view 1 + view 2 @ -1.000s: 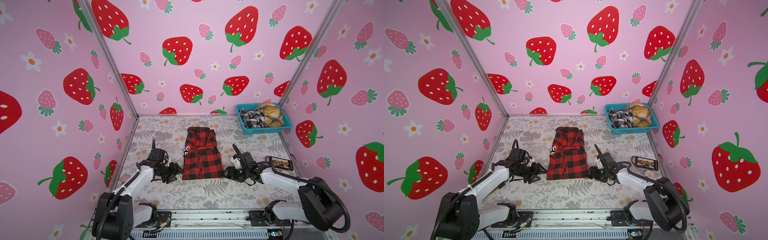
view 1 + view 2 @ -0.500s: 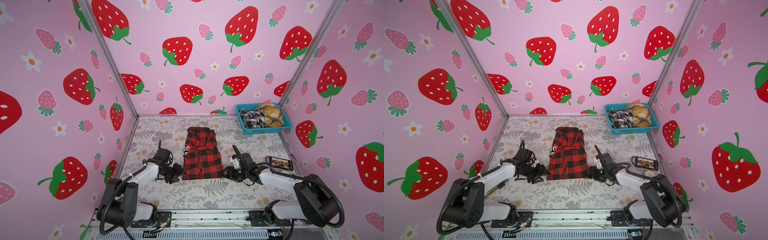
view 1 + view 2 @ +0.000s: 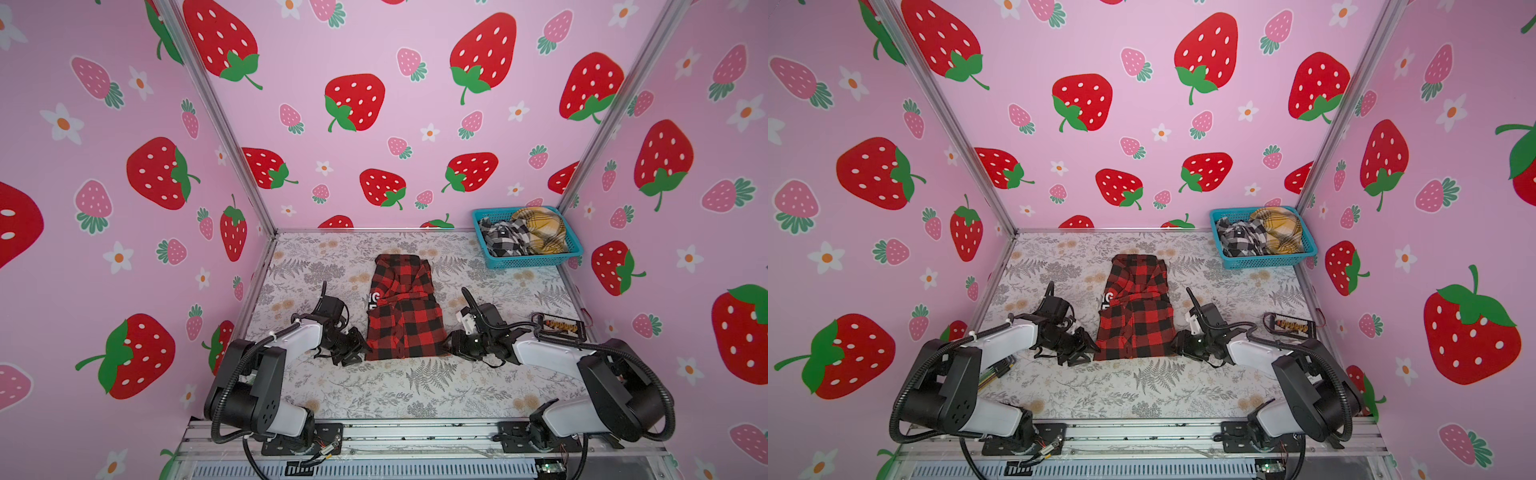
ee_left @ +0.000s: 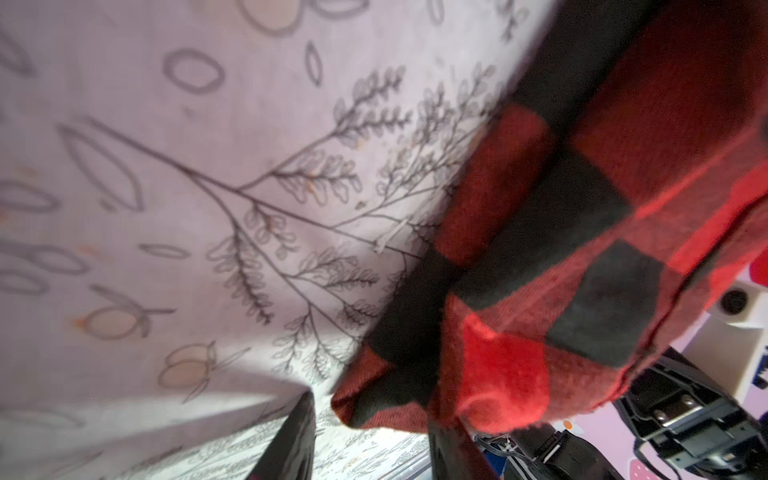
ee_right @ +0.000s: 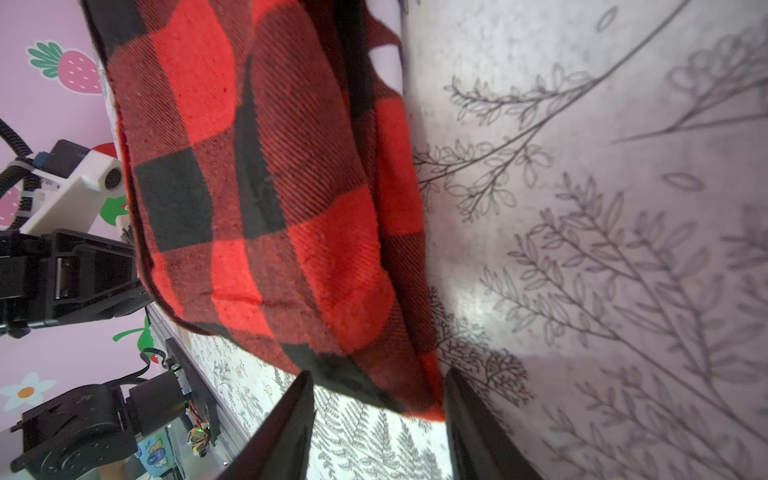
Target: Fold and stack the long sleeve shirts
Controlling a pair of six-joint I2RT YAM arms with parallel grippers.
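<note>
At the near corners of the red-and-black shirt (image 3: 401, 324), left gripper (image 3: 360, 351) and right gripper (image 3: 448, 344) reach low, jaws seemingly parted.

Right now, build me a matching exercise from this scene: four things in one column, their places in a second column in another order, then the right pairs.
Things
1. red-and-black shirt
2. black-and-white shirt
3. yellow shirt
4. basket

Places
A. at the far right corner of the table
B. inside the basket, on its right side
C. lying in the middle of the table
D. inside the basket, on its left side

Pairs: 1-C, 2-D, 3-B, 4-A
</note>
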